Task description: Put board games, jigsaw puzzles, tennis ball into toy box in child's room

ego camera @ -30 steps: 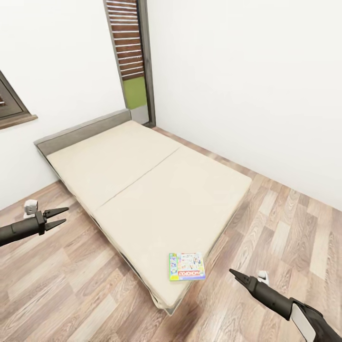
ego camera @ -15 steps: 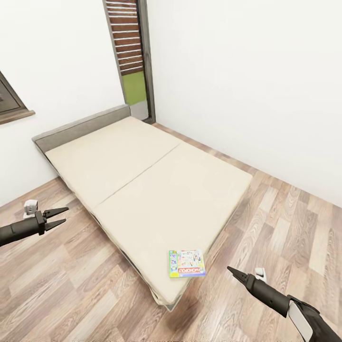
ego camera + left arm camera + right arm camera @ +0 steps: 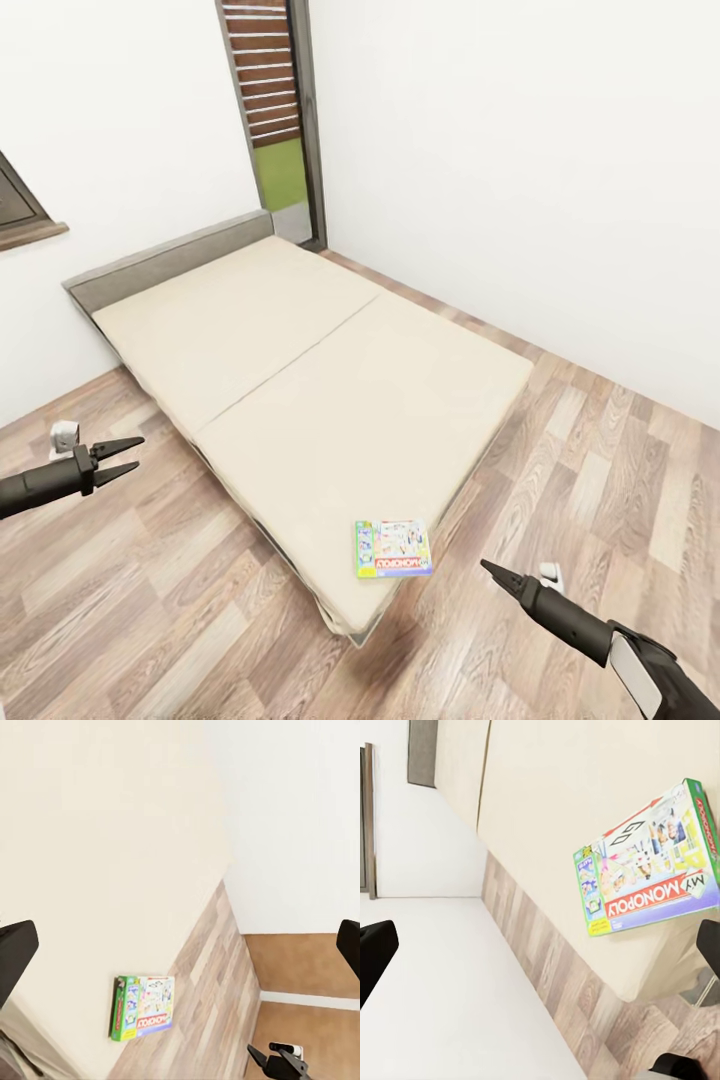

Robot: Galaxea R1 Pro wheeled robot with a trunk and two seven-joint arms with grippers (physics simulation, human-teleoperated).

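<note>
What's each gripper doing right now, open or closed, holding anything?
Left gripper: jaws open, holding nothing.
Right gripper: cannot tell whether open or shut; nothing visibly held.

Bed — board game near corner

Matt cream cloth bed, grained wood floor (planked), glossy cardboard board game

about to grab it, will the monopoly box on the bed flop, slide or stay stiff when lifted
The Monopoly box looks like a flat, thin rigid carton, so it probably stays stiff. Lying flat near the corner of the bed, it won't roll or tip. Its glossy printed lid may be slippery, and a push could slide it off the mattress edge.
</note>
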